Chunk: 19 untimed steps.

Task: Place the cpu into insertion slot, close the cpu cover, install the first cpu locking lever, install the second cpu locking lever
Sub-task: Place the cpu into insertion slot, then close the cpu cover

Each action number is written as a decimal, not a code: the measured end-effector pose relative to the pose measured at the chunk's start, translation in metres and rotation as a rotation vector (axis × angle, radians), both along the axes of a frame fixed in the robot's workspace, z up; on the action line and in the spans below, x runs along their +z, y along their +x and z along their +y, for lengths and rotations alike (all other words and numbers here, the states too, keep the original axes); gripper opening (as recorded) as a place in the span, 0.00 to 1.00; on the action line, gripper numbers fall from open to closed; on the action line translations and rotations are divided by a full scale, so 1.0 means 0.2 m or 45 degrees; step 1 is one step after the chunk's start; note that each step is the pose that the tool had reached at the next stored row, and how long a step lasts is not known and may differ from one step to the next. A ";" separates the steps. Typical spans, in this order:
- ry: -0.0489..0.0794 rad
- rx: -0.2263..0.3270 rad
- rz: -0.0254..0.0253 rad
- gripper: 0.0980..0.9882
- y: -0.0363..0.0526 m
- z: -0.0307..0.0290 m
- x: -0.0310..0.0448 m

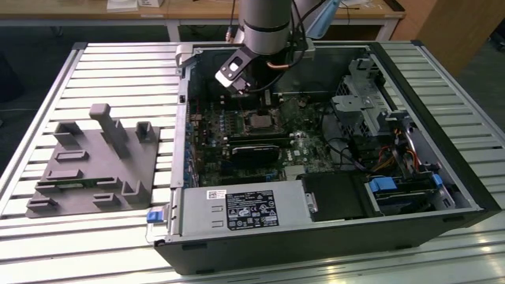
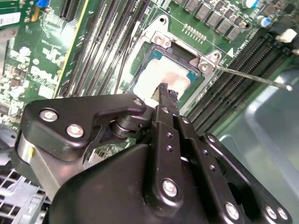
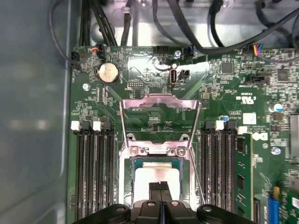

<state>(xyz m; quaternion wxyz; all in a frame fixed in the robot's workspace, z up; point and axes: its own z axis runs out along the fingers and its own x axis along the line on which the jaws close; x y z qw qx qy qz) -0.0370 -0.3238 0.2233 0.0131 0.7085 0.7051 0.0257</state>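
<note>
In both wrist views the gripper (image 2: 164, 89) (image 3: 161, 187) has its two black fingers pressed together with nothing between them. The tips hang over the silver top of the cpu (image 2: 152, 77) (image 3: 141, 182), which lies seated in the insertion slot (image 2: 186, 54); whether the tips touch the chip I cannot tell. The first wrist view shows the cpu cover (image 3: 159, 98), a shiny frame swung open and lying back over the green board, with a coin cell battery (image 3: 108, 72) and black cables (image 3: 187, 23) beyond it. The second wrist view shows a thin locking lever (image 2: 252, 77) standing free across the memory slots (image 2: 233, 70). The gripper's own body hides the near edge of the chip in both. The exterior view gives the wider setting: the arm comes in from twelve o'clock, and the gripper (image 1: 246, 90) is down inside an open computer case (image 1: 442, 195) laid on its side, above the socket near the board's middle. A labelled power supply (image 1: 236, 207) sits at six o'clock in the case. At nine o'clock of the case a grey moulded fixture (image 1: 94, 165) rests on the slatted metal table (image 1: 118, 65), and a wooden desk (image 1: 197, 12) stands beyond at twelve o'clock.
</note>
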 end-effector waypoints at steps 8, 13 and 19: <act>0.000 0.000 -0.0073 0.01 0.000 0.000 0.110; 0.000 0.000 -0.0133 0.01 0.000 0.000 0.160; 0.000 0.000 -0.0153 0.01 0.000 0.000 0.163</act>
